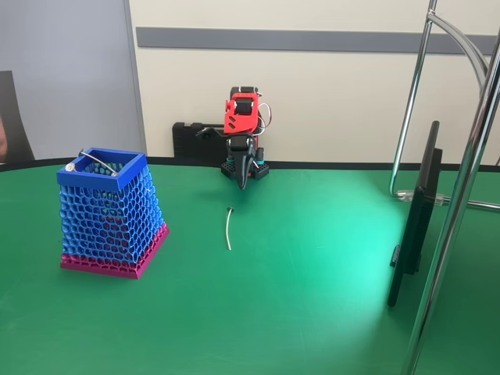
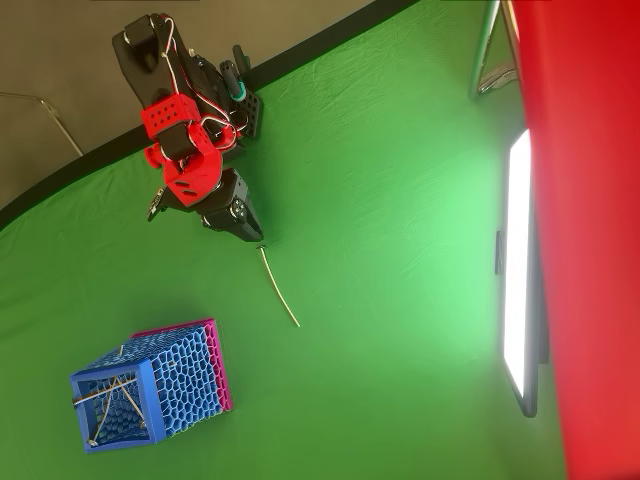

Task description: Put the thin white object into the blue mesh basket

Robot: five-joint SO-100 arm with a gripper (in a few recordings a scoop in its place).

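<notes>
Green desk (image 1: 312,312) surface fills the foreground of the fixed view, with a dark monitor (image 1: 414,226) edge-on at the right beside chrome stand tubes (image 1: 461,195). Left of centre stands the blue mesh basket (image 1: 109,219), a thin pale stem (image 1: 98,162) leaning across its rim. Lying flat on the desk, well apart from the basket, is the thin white object (image 1: 228,227). Just beyond its far end, the fingers (image 1: 243,181) point down, closed together and holding nothing.
</notes>
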